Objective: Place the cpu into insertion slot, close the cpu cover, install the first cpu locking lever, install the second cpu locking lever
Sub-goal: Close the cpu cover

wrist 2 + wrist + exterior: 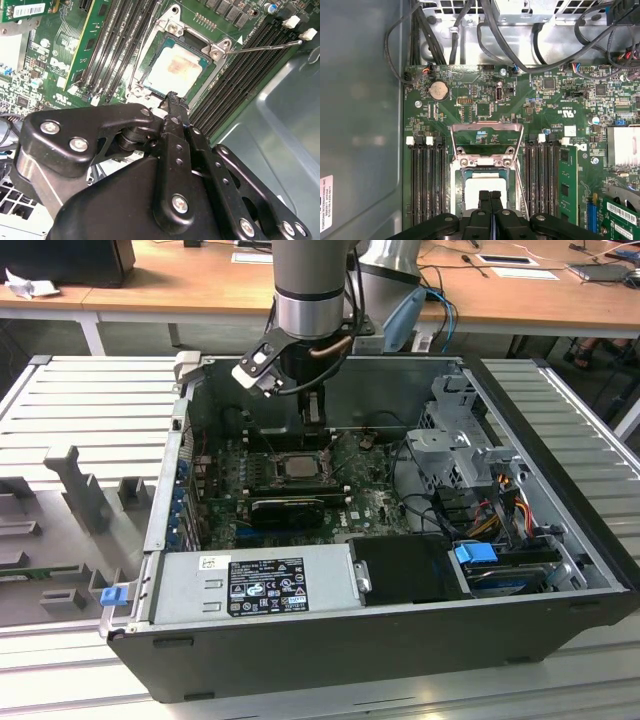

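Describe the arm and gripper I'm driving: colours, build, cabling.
The arm is a silver-grey cylinder with a darker band. The gripper is black metal: bolted linkage bars with silver screw heads. A black cable loops from a white connector at the wrist.

Exterior view looks steeply down into the open computer case (350, 650), my arm (310, 290) entering at twelve o'clock. Both wrist views, riding on me, look closely down on the cpu (485, 181) (175, 72).

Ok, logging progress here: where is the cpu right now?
In both wrist views the cpu lies in the insertion slot, with the cpu cover open, between the memory slot banks.
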Robot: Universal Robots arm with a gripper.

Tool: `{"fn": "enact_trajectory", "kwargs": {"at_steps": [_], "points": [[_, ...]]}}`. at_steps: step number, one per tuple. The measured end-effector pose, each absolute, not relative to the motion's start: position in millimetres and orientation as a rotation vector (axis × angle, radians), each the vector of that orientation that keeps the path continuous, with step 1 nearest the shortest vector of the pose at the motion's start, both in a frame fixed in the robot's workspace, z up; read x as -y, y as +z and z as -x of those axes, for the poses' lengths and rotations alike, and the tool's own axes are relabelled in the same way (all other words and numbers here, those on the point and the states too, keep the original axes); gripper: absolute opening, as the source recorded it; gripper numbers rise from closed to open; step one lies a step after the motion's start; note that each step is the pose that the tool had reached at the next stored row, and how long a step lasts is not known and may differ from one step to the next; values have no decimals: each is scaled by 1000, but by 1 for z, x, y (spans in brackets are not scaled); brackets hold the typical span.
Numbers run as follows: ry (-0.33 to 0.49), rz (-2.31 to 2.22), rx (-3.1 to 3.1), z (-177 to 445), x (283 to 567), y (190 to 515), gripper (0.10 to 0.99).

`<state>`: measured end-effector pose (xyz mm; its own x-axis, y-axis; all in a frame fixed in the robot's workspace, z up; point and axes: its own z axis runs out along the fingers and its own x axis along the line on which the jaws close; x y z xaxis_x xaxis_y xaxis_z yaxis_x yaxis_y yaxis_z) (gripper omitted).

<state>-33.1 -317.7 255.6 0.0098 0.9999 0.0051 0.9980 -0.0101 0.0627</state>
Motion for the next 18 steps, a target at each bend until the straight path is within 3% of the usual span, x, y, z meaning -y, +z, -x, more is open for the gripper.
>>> {"fn": "enact_trajectory", "kwargs": {"at_steps": [18], "points": [[73, -2203, -2181, 26, 317, 267, 106]]}}
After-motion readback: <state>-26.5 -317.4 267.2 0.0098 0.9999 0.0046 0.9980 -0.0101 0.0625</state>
